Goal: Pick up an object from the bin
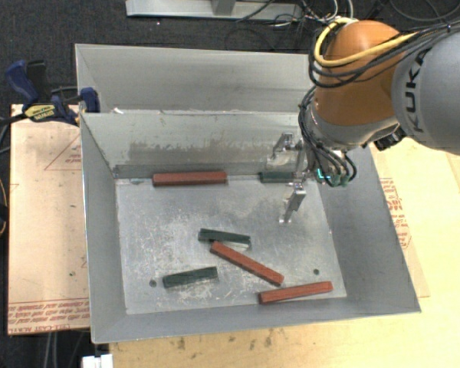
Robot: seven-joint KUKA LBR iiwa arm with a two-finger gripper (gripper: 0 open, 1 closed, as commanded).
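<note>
Currently gripper hangs beside short green block, which lies lengthwise along the back wall; brown bar sits left of it. Can't tell grip width.

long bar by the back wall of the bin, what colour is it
The bar is reddish brown, seen in the camera view.
</note>
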